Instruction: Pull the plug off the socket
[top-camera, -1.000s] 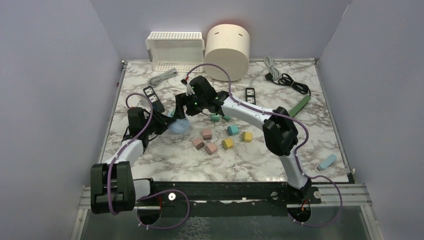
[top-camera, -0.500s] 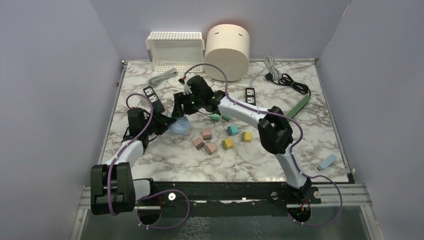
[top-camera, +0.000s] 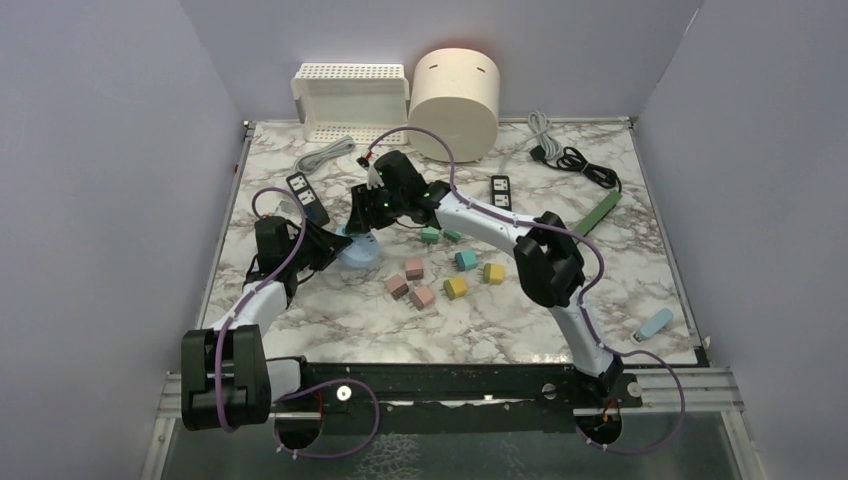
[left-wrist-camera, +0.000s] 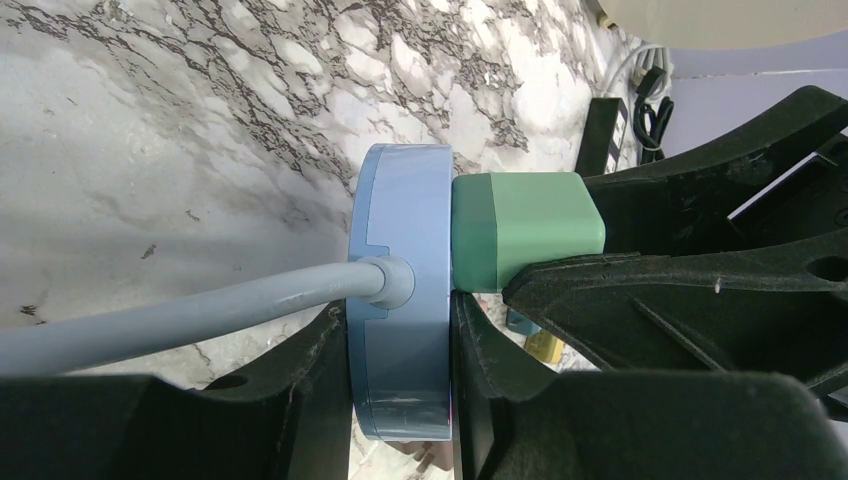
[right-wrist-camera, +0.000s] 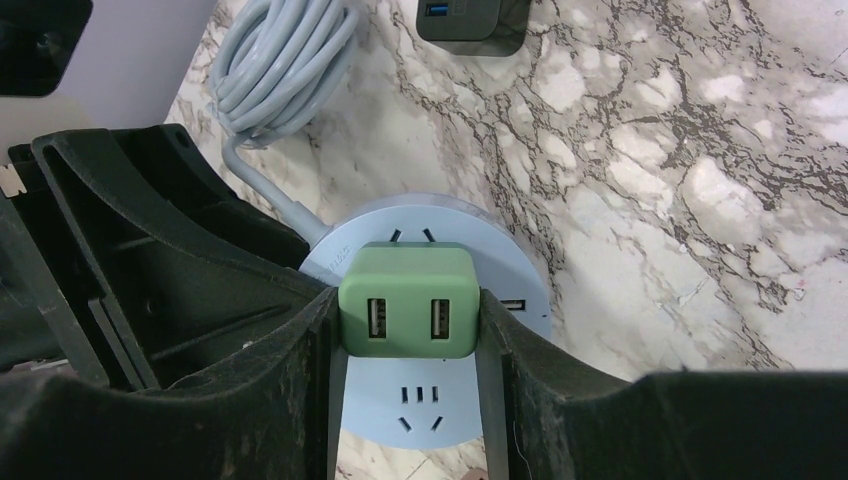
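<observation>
Opposed grasp for unplugging. The left gripper is closed to the thickness of the round blue socket, clamping its two faces, probably to anchor it against the pull. The right gripper is closed to the width of the green USB plug, fingers touching both its sides. The plug sits flush against the socket face, left of centre on the marble table. A grey cable leaves the socket rim.

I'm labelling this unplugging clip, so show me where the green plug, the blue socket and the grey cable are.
green plug (right-wrist-camera: 407, 313): right wrist view, on its face with the two USB ports.
blue socket (left-wrist-camera: 400, 200): left wrist view, on its side rim.
grey cable (left-wrist-camera: 200, 315): left wrist view, midway along the visible stretch.
</observation>
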